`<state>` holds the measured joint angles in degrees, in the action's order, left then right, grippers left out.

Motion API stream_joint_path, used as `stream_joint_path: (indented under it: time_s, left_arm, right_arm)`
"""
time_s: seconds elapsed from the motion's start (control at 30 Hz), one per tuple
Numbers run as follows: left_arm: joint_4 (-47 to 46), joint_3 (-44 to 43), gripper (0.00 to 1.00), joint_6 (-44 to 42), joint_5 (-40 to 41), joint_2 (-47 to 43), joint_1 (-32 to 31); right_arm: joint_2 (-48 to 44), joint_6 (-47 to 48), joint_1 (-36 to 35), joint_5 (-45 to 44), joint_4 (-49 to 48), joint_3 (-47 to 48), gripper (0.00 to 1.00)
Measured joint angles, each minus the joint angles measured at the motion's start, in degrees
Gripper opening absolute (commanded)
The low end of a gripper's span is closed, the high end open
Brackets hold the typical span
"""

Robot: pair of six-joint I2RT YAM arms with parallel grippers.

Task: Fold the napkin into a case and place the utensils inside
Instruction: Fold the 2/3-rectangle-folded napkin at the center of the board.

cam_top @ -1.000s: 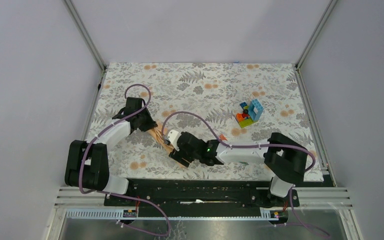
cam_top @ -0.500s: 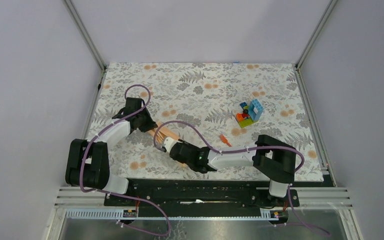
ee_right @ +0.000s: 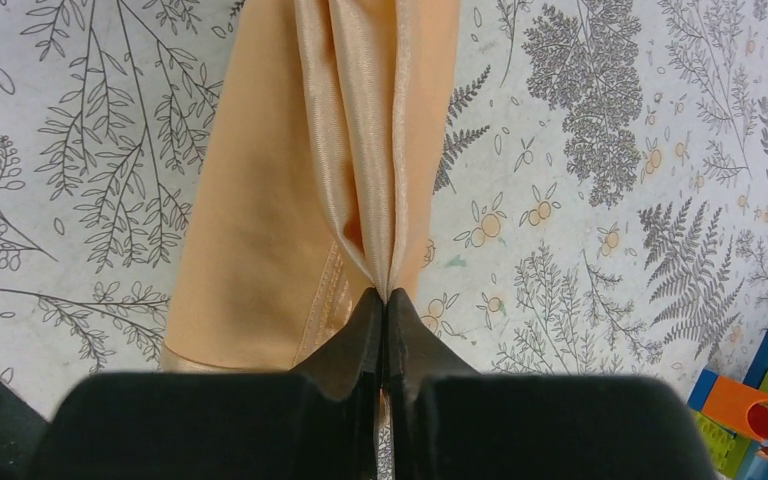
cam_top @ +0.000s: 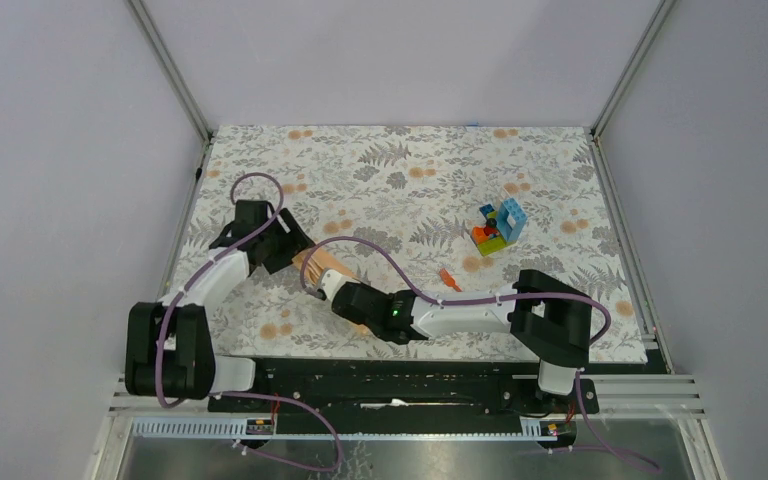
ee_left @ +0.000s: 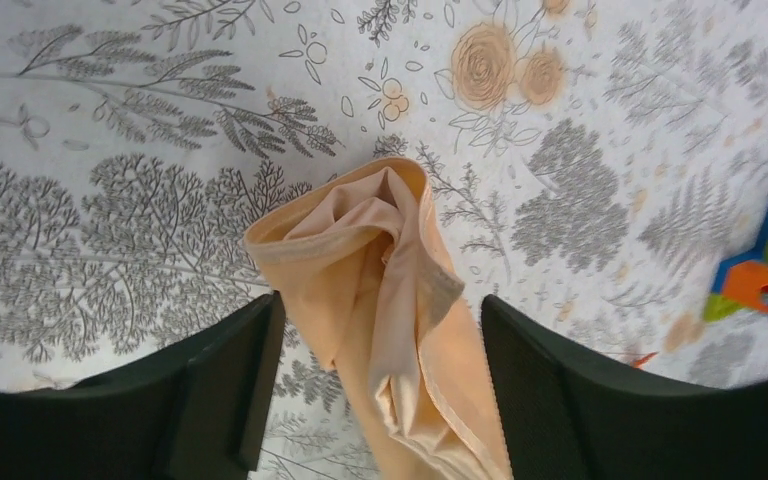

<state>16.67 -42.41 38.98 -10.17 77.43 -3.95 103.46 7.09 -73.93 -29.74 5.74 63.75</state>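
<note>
The peach-orange napkin [cam_top: 322, 264] lies bunched in a long narrow strip on the floral mat [cam_top: 400, 170]. My left gripper [cam_top: 290, 252] is open. In the left wrist view the napkin [ee_left: 380, 280] runs between the two spread black fingers [ee_left: 225, 385] and touches neither. My right gripper [ee_right: 385, 300] is shut on a raised fold of the napkin [ee_right: 280, 200], and satin pleats fan out from the tips. In the top view the right gripper [cam_top: 326, 286] sits at the strip's near end. One thin orange utensil [cam_top: 448, 279] lies on the mat to the right.
A cluster of multicoloured toy blocks [cam_top: 500, 226] stands at the right middle of the mat and shows at the edge of both wrist views. Metal frame posts [cam_top: 172, 70] rise at the mat's far corners. A purple cable [cam_top: 390, 262] arcs over the right arm.
The left gripper has opened and let go of the napkin. The right gripper has closed on a fold of the napkin.
</note>
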Motion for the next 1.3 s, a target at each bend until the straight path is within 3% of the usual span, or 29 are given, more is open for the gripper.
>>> stream_joint_path:
  time_s: [0.03, 0.1, 0.2, 0.27, 0.33, 0.4, 0.5, 0.57, 0.73, 0.83, 0.97, 1.1, 1.3]
  left_arm:
    - [0.4, 0.2, 0.93, 0.1, 0.0, -1.1, 0.3]
    - [2.1, 0.4, 0.97, 1.0, 0.4, -4.1, 1.0]
    - [6.2, 0.4, 0.91, 3.7, 2.7, -9.5, 1.5]
    - [8.7, 1.2, 0.72, 6.9, 4.0, -13.9, 1.7]
    - [9.4, 4.4, 0.44, 10.2, 4.0, -19.1, 1.8]
    - [10.4, 9.1, 0.29, 13.5, 2.8, -24.1, 1.8]
    - [10.7, 16.5, 0.29, 17.5, -0.8, -28.9, 1.7]
    - [9.7, 21.0, 0.35, 19.9, -3.8, -30.6, 0.9]
    - [3.1, 28.1, 0.46, 25.7, -9.3, -30.4, -7.2]
    - [-0.8, 29.1, 0.37, 28.2, -10.0, -30.9, -11.5]
    - [-5.9, 30.0, 0.15, 30.5, -9.6, -31.5, -14.9]
    - [-9.2, 30.9, 0.02, 31.9, -9.0, -27.8, -16.9]
    - [-15.0, 32.9, 0.00, 32.9, -8.0, -21.6, -19.2]
  right_arm:
    - [0.0, -0.3, 0.0, 0.4, 0.3, 0.1, 0.00]
    - [0.0, -0.8, 0.0, 0.9, 1.0, 0.4, 0.00]
    - [0.1, -1.9, 0.0, 1.2, 1.6, 0.7, 0.00]
    - [0.2, -2.5, 0.0, 1.8, 1.8, 0.9, 0.00]
    - [0.4, -3.3, 0.0, 2.3, 1.8, 1.0, 0.00]
    - [0.5, -4.1, 0.0, 2.4, 2.0, 1.0, 0.00]
    - [0.5, -4.9, 0.0, 3.0, 2.4, 1.0, 0.00]
    - [0.5, -5.2, 0.0, 3.5, 2.4, 1.1, 0.00]
    - [0.6, -6.7, 0.0, 4.3, 2.6, 1.9, 0.00]
    - [0.6, -7.2, 0.0, 4.6, 2.6, 2.1, 0.00]
    - [0.6, -7.6, 0.0, 5.5, 2.6, 2.1, 0.00]
    - [0.6, -8.0, 0.0, 5.8, 2.9, 2.6, 0.00]
    - [0.6, -9.2, 0.0, 7.0, 3.8, 3.6, 0.00]
